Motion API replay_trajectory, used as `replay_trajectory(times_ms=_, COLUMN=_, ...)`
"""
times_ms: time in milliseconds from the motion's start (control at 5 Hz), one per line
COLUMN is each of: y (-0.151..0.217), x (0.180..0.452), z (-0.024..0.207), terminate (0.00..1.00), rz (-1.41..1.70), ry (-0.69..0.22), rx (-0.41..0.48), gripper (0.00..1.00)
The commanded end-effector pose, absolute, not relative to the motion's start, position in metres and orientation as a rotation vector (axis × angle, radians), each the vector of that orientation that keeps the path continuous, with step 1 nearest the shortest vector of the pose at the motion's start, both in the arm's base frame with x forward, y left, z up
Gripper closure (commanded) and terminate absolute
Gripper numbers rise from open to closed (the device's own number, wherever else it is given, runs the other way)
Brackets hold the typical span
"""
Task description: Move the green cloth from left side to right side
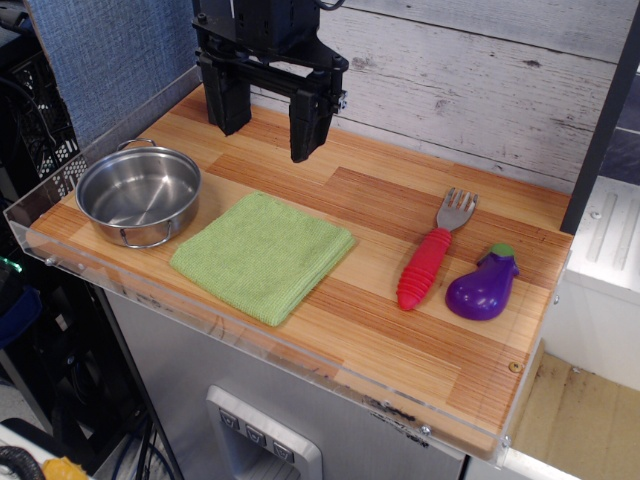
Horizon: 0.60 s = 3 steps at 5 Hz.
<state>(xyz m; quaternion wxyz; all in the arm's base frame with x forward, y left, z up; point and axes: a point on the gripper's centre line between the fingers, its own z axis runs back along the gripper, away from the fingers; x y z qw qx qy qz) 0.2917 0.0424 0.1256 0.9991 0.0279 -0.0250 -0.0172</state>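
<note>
The green cloth (263, 254) is a light lime-green folded square towel lying flat on the wooden table (370, 330), left of centre near the front edge. My gripper (268, 138) hangs above the table's back left area, behind and above the cloth. Its two black fingers (307, 125) point down and stand wide apart with nothing between them. It does not touch the cloth.
A steel pot (139, 194) stands at the left end, just left of the cloth. A fork with a red handle (433, 254) and a purple toy eggplant (484, 285) lie on the right side. A clear acrylic lip (30, 210) edges the table's left and front.
</note>
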Motion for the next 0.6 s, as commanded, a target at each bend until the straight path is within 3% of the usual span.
replay_trajectory(times_ms=0, y=0.042, x=0.292, z=0.126, terminate=0.0, rz=-0.034, ry=-0.05, rx=0.056, gripper=0.0)
replay_trajectory(times_ms=400, y=0.064, x=0.29, z=0.079, terminate=0.0, rz=-0.038, ry=-0.013, rx=0.147, gripper=0.0)
